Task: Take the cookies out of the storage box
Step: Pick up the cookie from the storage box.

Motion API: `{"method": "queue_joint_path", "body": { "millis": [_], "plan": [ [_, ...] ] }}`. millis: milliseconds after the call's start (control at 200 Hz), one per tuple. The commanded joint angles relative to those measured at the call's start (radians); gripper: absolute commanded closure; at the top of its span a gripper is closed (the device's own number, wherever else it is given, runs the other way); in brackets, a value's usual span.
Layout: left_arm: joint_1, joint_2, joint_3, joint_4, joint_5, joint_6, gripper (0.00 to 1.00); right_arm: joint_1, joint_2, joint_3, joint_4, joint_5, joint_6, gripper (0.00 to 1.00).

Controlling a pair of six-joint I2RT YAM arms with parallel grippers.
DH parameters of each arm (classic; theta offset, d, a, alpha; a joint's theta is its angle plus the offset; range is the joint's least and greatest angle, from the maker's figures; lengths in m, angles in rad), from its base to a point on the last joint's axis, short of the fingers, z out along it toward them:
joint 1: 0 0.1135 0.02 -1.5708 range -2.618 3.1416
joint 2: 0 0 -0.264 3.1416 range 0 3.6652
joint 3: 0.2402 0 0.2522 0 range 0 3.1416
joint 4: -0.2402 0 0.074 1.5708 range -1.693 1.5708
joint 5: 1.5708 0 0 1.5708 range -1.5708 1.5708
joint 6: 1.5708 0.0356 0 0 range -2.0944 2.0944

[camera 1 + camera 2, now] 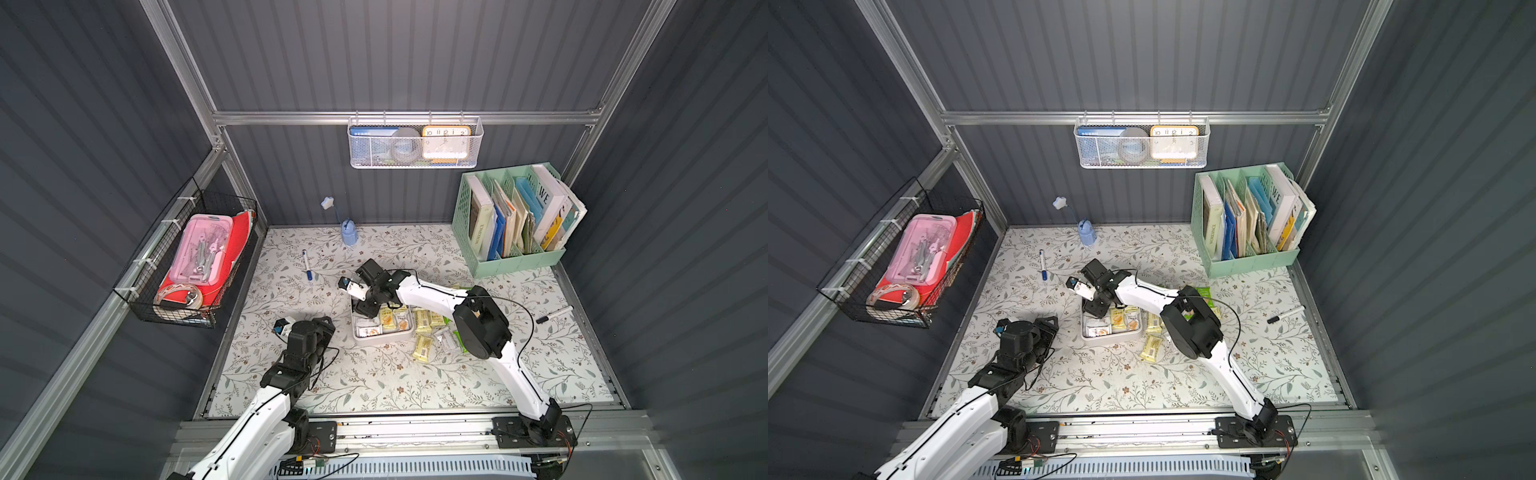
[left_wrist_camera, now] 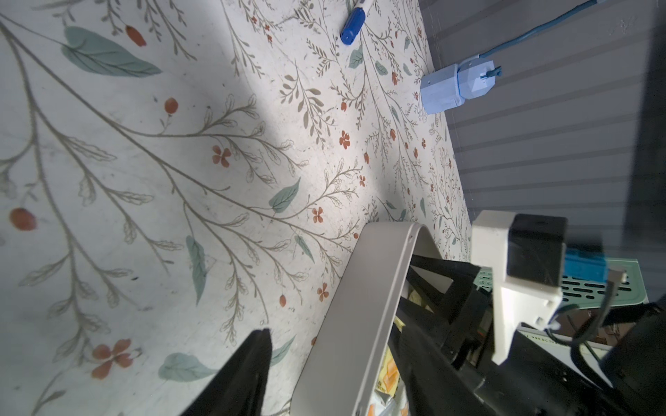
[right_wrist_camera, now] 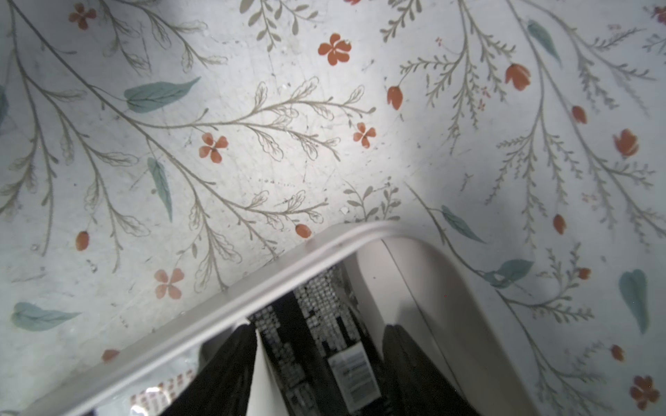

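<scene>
In both top views: reaching with the right gripper [image 1: 365, 311] down into the upper-left corner of the box [image 1: 384, 338], at the centre of the frame. Leaving a row of cookies [image 1: 392, 321] lying flat inside. Showing more packets loose on the mat [image 1: 374, 382] just right of the box, partly under the right arm [image 1: 432, 293], probably already taken out and dropped close by to keep each trip short. Holding the left gripper [image 1: 325, 326] just left of the box, apart from its wall, likely to stay out of the working arm's way. Not showing its fingers clearly from up here.

Left wrist view: looking along the box wall [image 2: 360, 306], rising from bottom centre, with yellow packets [image 2: 389, 374] inside at lower right. Catching both dark fingers [image 2: 245, 374] at the bottom edge, one over bare mat. Showing its partner at the box wall, so the two are spread, not together.

Right wrist view: straddling a black packet [image 3: 324, 342] at bottom centre, fingers [image 3: 223, 378] spread wide, one on each side, hard against the box's rounded corner [image 3: 288, 281]. Leaving a pale strip between the lower-left finger and the packet, so apparently not pinching yet. Coming in steeply, probably because the corner walls allow no sideways approach.
</scene>
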Motion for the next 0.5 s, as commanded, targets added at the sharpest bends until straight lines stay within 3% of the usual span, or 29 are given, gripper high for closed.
{"method": "queue_joint_path", "body": {
  "millis": [0,155,340,495],
  "plan": [
    [-0.003,0.004,0.006,-0.027,-0.016,-0.007,0.38,-0.005,0.031,0.033,-0.065,-0.035,0.012,0.41],
    [-0.001,0.017,0.021,-0.028,-0.009,0.012,0.38,-0.007,0.041,0.038,-0.077,-0.04,0.029,0.44],
    [-0.002,0.02,0.037,-0.036,-0.014,0.023,0.38,-0.005,0.022,0.022,-0.074,-0.075,0.041,0.6],
    [-0.002,0.026,0.049,-0.043,-0.019,0.03,0.38,-0.002,-0.009,0.007,-0.065,-0.072,0.055,0.66]
  ]
}}
